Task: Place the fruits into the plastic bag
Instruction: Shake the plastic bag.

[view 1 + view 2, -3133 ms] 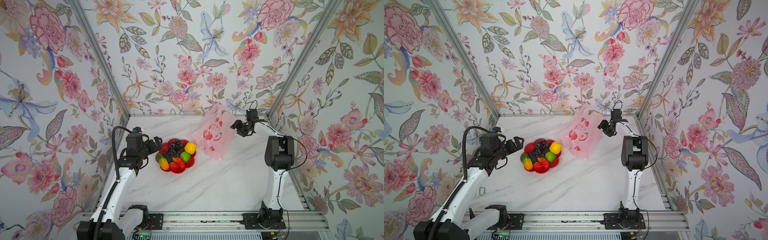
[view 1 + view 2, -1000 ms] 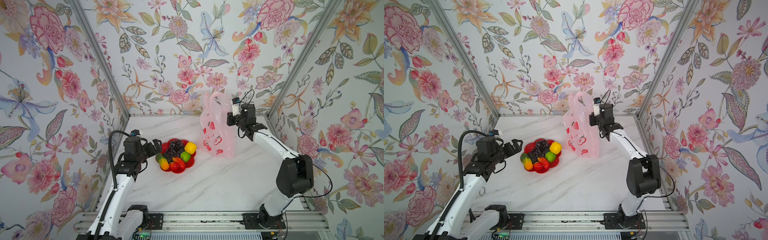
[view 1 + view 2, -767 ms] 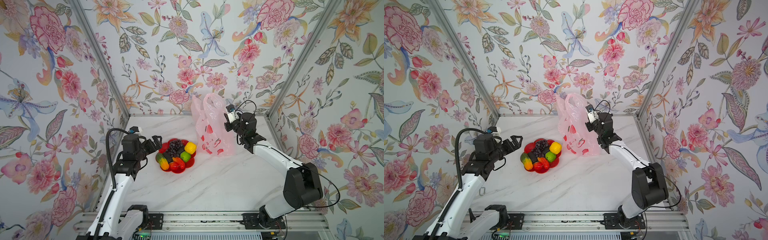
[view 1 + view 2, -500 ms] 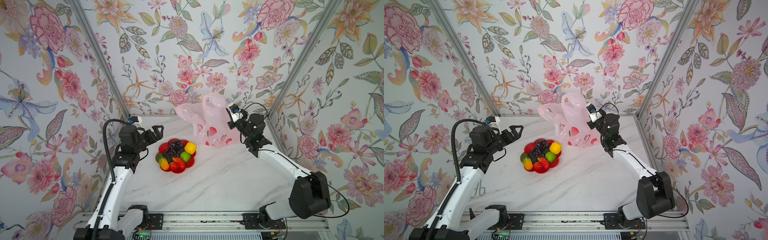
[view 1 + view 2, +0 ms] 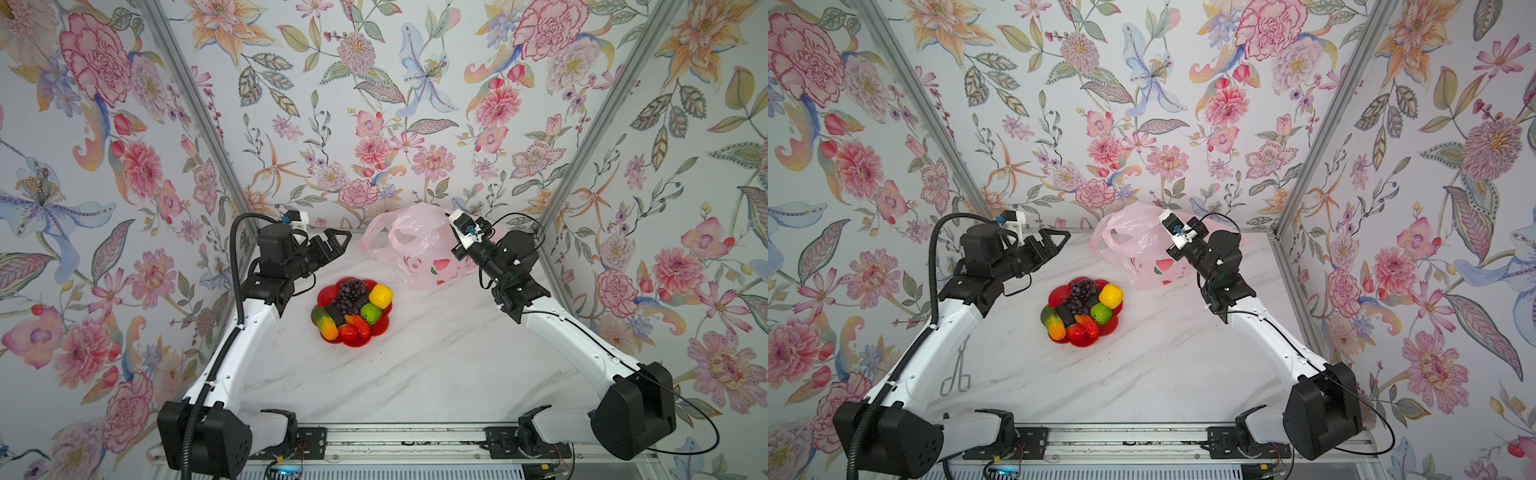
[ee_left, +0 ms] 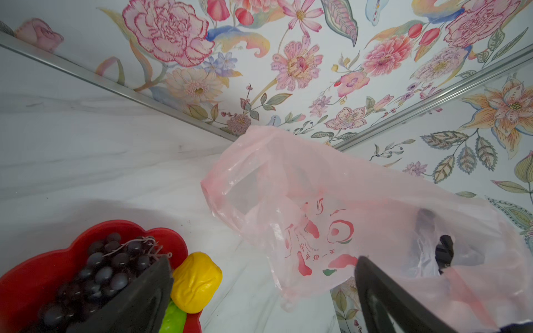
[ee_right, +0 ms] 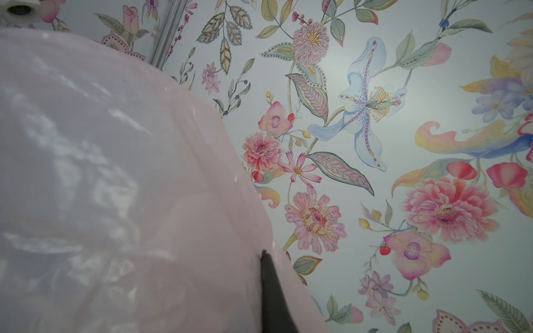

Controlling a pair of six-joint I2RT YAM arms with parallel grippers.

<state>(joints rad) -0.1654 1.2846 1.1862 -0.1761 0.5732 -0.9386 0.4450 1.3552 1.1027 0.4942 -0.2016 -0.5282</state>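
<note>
Bare tabletop (image 5: 415, 374) around plate (image 5: 323, 294), plastic bag (image 5: 419, 249) crowding the rear

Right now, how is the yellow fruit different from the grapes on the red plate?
The yellow fruit is one ribbed lump, but the grape bunch is many tiny dark purple balls. The yellow fruit sits at the edge of the red plate nearest the plastic bag, while the grape bunch lies more toward the plate's middle. Both are shiny toys on the plate, and neither is in the bag yet.
</note>
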